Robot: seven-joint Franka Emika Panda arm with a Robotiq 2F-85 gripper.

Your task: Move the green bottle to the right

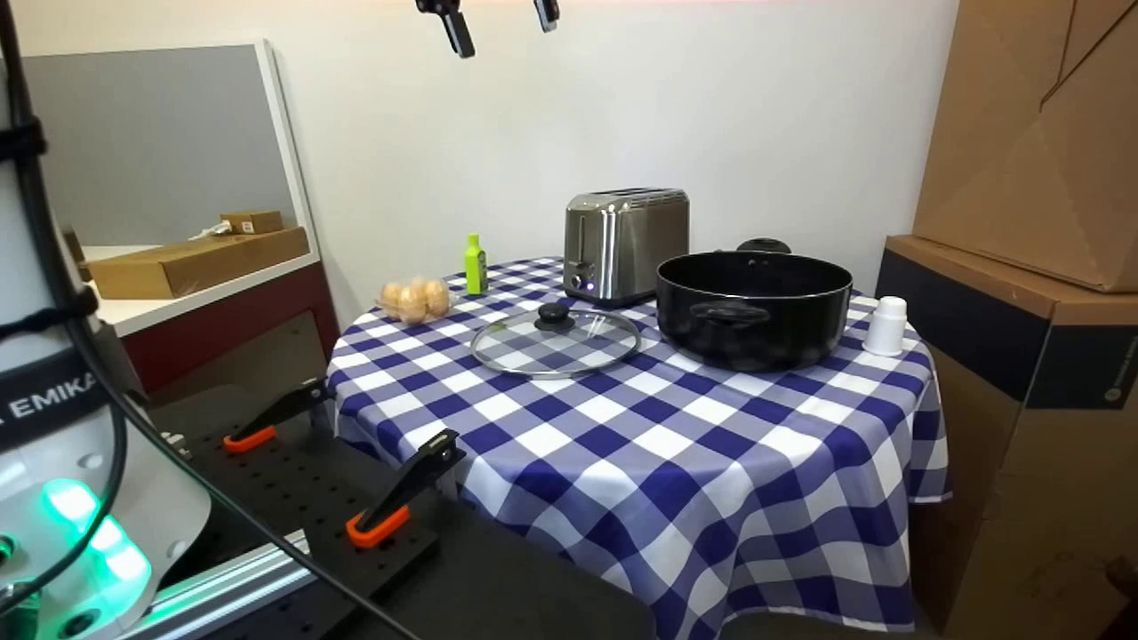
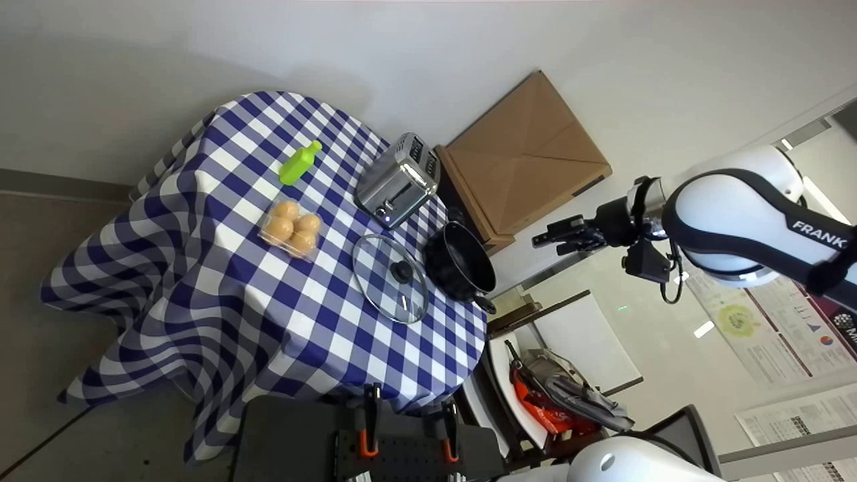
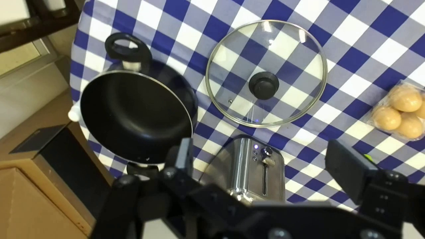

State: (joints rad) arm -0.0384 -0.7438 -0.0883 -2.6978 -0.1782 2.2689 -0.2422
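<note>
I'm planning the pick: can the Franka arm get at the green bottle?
Probably yes: the open gripper hangs high, nothing covers the green bottle, and the toaster stands apart from it.

The robot's arm (image 2: 720, 224) is white and smooth, with big, round parts. A wide black stripe (image 2: 773, 201) bends across it, and white letters (image 2: 819, 233) there say FRANK. In an exterior view, a dark band (image 1: 36, 404) says EMIKA in white. The bottom part (image 1: 160, 480) is white too, with little round dents (image 1: 92, 461) and bright green lights (image 1: 129, 564). Black cables (image 1: 37, 204) run along it, with black straps (image 1: 22, 140) around them. Near the other end is a small black box (image 2: 645, 262) and a thin black wire (image 2: 680, 273) that makes a loop. The fingers (image 3: 350, 172) are dark and blocky, with flat sides. A blurry black bar (image 3: 298, 219) runs between them, with round screws (image 3: 279, 233) on it.
</note>
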